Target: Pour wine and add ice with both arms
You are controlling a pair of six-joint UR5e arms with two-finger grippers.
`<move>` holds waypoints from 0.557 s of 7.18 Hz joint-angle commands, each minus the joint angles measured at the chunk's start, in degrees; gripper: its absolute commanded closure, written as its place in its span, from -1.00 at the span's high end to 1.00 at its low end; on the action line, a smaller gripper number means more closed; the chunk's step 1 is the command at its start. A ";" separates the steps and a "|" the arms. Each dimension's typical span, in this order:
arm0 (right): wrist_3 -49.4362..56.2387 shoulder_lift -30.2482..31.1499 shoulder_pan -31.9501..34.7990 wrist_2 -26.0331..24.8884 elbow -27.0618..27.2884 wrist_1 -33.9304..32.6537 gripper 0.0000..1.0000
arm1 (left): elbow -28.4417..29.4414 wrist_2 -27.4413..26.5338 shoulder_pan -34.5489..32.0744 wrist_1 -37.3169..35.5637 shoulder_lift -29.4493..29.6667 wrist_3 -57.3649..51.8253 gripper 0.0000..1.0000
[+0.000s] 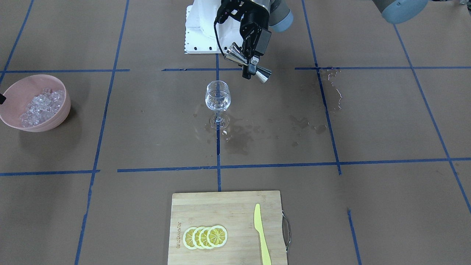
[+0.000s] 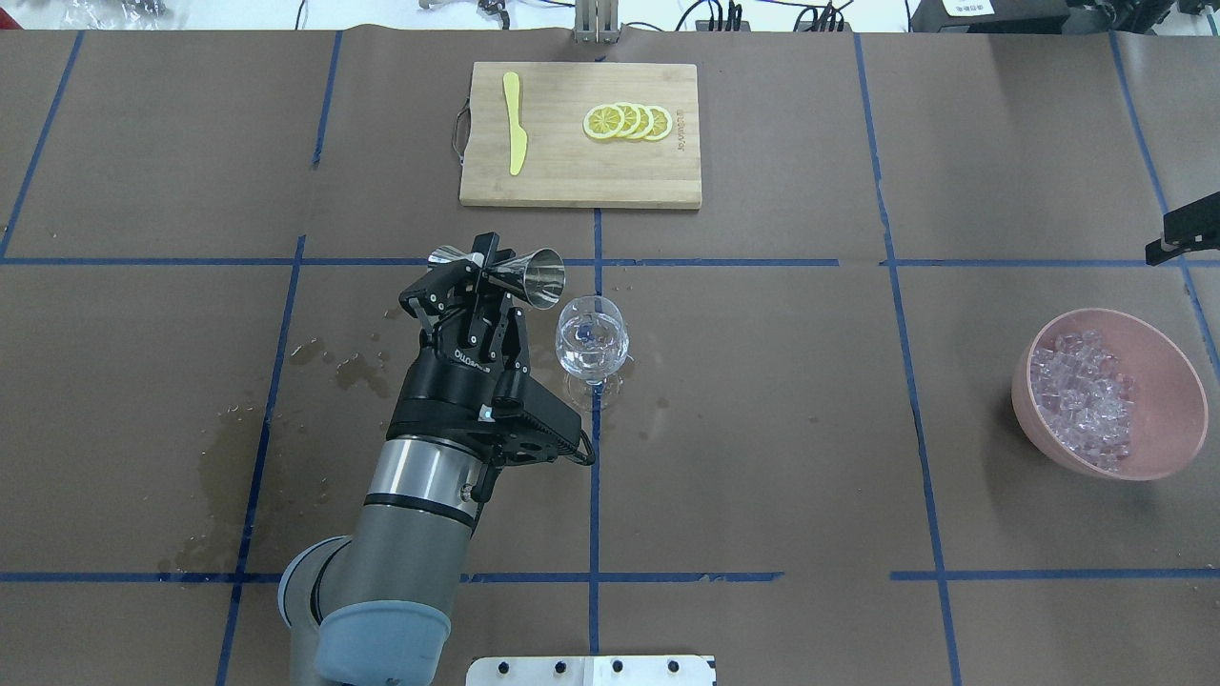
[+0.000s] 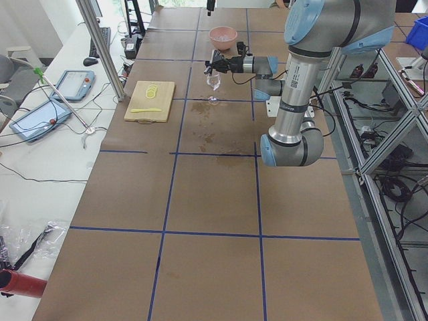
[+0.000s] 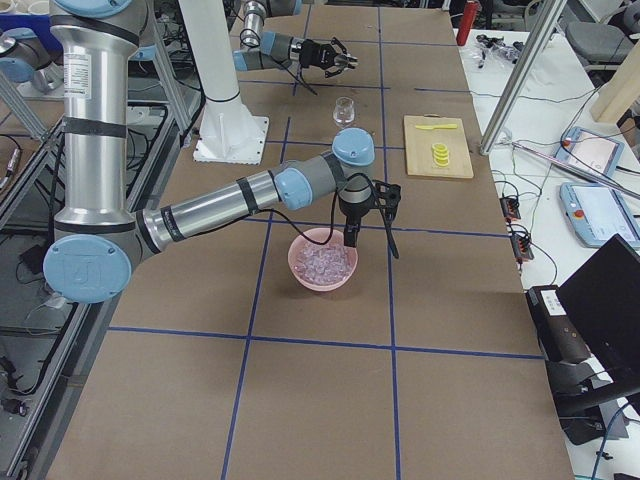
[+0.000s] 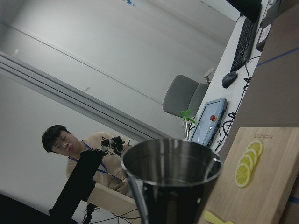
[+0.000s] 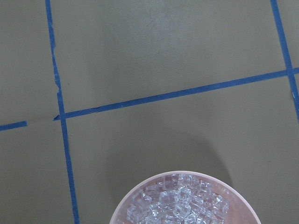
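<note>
Wine (image 1: pixel 218 103) sits shallow in the glass (image 2: pixel 592 345) on the counter (image 1: pixel 368 121). Left pincer (image 2: pixel 483 271) clenches a jigger (image 2: pixel 539 278), tipped sideways just beside the rim: pouring seems nearly done. Right pincer (image 4: pixel 351 226), open and empty, hangs above the ice (image 2: pixel 1082 400) in its bowl (image 2: pixel 1180 419); icing is left.
</note>
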State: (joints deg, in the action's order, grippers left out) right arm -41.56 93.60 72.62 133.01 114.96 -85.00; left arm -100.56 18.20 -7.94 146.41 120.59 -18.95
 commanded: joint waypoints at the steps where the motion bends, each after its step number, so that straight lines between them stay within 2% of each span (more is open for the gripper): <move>1: 0.08 0.00 -0.02 -0.82 0.00 0.01 1.00 | 0.45 2.26 0.03 0.81 0.08 16.59 -1.00; 2: 0.17 0.09 -0.02 -1.09 0.00 0.01 1.00 | 0.28 3.67 -0.32 0.81 0.08 22.24 -1.00; 4: 0.08 0.17 -0.63 -1.61 0.27 0.01 1.00 | -0.33 6.22 -2.07 1.24 0.17 24.57 -1.00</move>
State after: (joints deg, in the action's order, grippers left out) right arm -41.46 93.71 72.39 131.77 115.07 -84.99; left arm -100.49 22.80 -8.95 147.38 120.73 3.18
